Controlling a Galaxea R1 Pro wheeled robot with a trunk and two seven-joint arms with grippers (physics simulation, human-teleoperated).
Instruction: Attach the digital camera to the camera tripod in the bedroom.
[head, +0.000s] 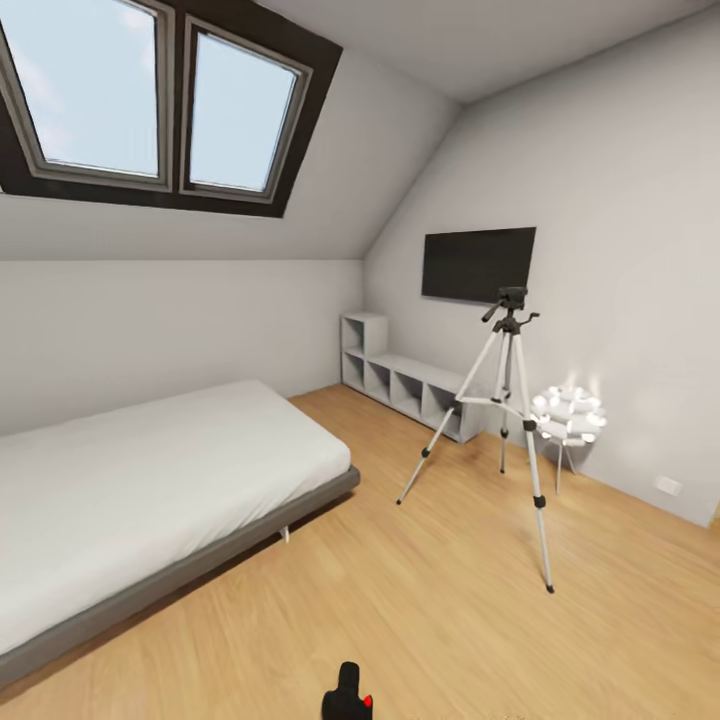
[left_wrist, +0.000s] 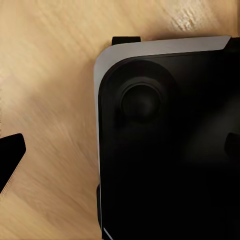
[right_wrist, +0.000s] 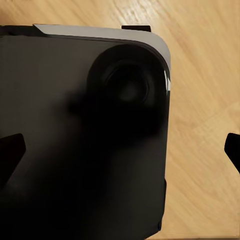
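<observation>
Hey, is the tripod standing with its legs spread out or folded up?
Spread and upright. The camera tripod stands on the wooden floor with its three silver legs splayed apart, each foot planted separately, black head at the top.

Bright daylight from skylights (head: 160, 100), glowing lamp (head: 568, 415), blurred wrist views

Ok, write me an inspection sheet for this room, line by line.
Surface: light wooden floor.
Job's things: camera tripod upright on the floor by the wall; digital camera, black with a red dot, at the head view's bottom edge.
Clutter: nothing seen.
Claws: right claw fingertips wide apart over the robot's dark base; left claw both fingertips visible, wide apart.
Cables: nothing seen.
Surroundings: bed, wall TV, grey cubby shelf, ball-cluster lamp, skylights.
</observation>
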